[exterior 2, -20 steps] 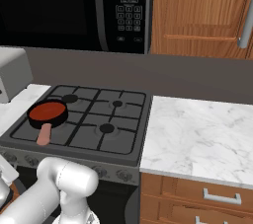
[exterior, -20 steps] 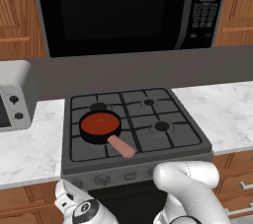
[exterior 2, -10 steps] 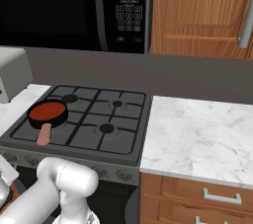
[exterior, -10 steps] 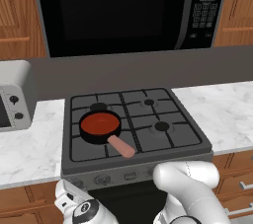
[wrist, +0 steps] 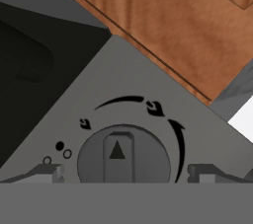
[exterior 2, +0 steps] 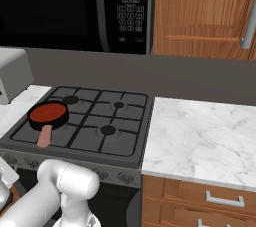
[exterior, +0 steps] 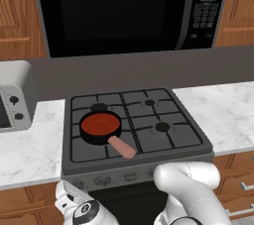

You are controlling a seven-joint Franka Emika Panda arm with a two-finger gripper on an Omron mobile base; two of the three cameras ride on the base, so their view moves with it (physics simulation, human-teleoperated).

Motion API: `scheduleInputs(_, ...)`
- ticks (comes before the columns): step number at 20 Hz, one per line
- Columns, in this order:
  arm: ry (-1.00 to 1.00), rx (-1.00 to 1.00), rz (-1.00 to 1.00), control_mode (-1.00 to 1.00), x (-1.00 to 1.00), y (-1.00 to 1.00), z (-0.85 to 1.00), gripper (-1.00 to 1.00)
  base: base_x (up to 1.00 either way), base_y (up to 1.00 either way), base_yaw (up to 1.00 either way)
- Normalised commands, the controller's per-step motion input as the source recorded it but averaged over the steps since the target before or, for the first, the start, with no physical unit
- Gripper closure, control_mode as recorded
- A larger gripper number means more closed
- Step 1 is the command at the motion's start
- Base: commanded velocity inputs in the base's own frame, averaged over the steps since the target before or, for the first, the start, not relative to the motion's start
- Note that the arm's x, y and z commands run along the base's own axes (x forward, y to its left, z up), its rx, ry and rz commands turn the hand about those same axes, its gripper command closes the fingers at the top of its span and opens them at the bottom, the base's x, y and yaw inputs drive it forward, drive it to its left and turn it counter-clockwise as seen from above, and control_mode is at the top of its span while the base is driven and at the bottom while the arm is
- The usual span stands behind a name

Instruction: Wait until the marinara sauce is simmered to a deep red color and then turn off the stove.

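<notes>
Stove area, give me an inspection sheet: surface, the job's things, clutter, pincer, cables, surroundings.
Surface: white marble counter on both sides of the stove.
Job's things: marinara sauce, red, in a small black pan on the front left burner, pinkish handle pointing toward the front edge.
Clutter: nothing seen on the grates besides the pan.
Pincer: pincer fingertips open on either side of a round grey knob, not closed on it.
Cables: nothing seen.
Surroundings: black microwave above; silver toaster oven on the counter beside the stove; wooden cabinets and drawers.
</notes>
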Motion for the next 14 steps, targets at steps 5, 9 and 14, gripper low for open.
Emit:
scheduleInputs(5,0.00,0.00,0.00,-1.00,0.00,0.00,0.00,-1.00,0.00,0.00,0.00)
scheduleInputs(9,0.00,0.00,0.00,-1.00,0.00,0.00,0.00,-1.00,0.00,0.00,0.00)
scheduleInputs(14,0.00,0.00,0.00,-1.00,0.00,0.00,0.00,-1.00,0.00,0.00,0.00)
